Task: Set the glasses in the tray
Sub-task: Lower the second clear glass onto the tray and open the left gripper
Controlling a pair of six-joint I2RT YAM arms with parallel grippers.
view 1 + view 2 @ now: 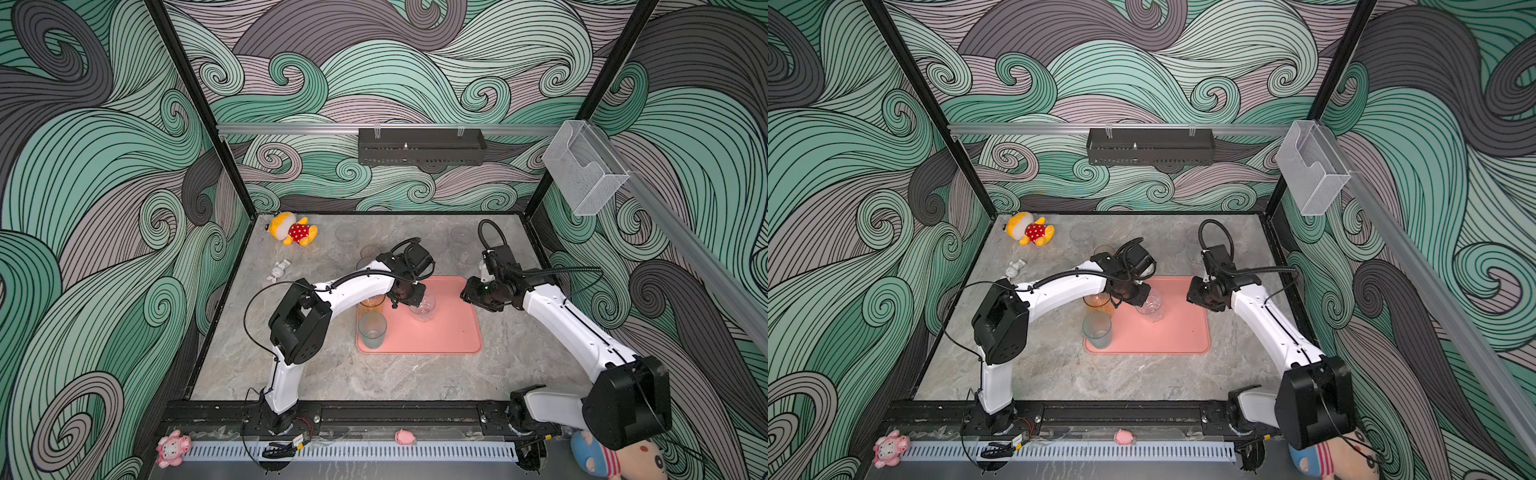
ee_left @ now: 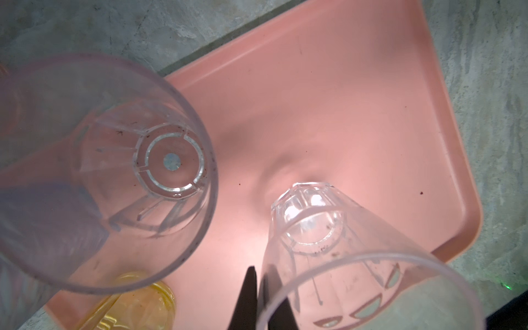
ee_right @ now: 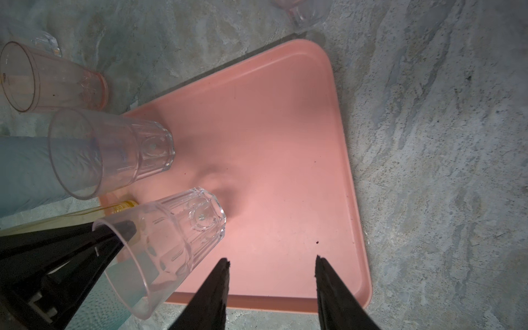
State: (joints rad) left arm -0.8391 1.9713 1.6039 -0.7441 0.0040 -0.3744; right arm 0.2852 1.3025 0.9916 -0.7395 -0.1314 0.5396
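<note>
Right wrist view: left gripper (image 3: 120,234) clenches the rim of a clear faceted glass (image 3: 183,228), which is upright at the salmon-pink tray (image 3: 285,143). The right gripper (image 3: 271,260) hangs released and empty above the tray. In both top views a teal glass (image 1: 372,330) (image 1: 1097,330) stands at the tray's front-left corner.
</note>
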